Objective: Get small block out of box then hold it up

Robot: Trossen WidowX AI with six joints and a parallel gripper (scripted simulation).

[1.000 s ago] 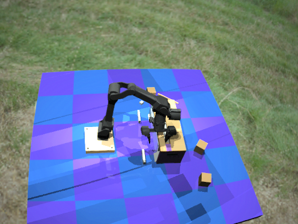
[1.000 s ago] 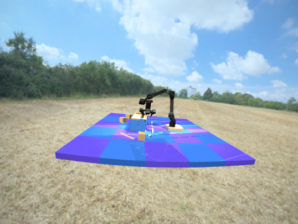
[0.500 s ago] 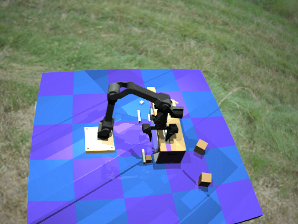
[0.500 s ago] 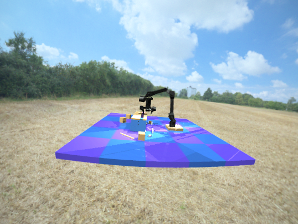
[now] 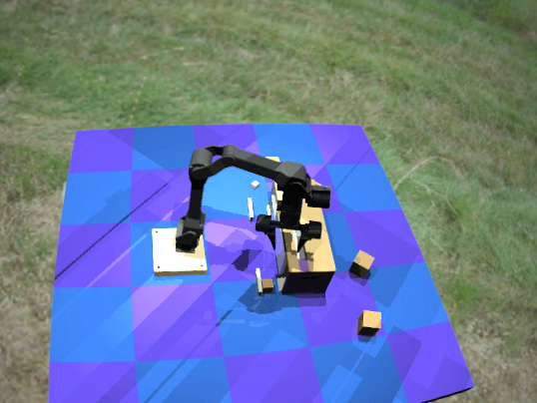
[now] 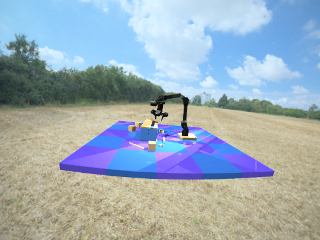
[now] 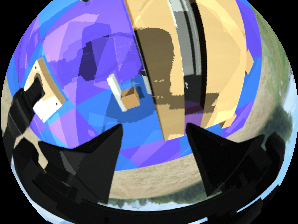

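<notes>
The box (image 5: 319,249) (image 6: 148,134) (image 7: 149,23) has a tan top and stands in the middle of the table (image 5: 150,349) (image 6: 178,166). Its clear front faces the arm's base. My gripper (image 5: 285,244) (image 6: 159,117) (image 7: 154,127) is open with nothing between the fingers. It hangs just over the box's top, at the edge above the clear front. A small tan block (image 5: 268,285) (image 7: 131,98) lies on the table by the box's near end, beside a white post (image 5: 259,280) (image 7: 115,88). I cannot see any block on the shelf inside.
Two tan cubes (image 5: 361,262) (image 5: 369,321) lie on the table right of the box. A small white cube (image 5: 255,184) and another white post (image 5: 250,208) stand behind the gripper. The arm's base plate (image 5: 167,256) (image 6: 187,137) is to the left. A tan cube (image 6: 151,145) and a stick (image 6: 136,145) lie beyond the box's far end.
</notes>
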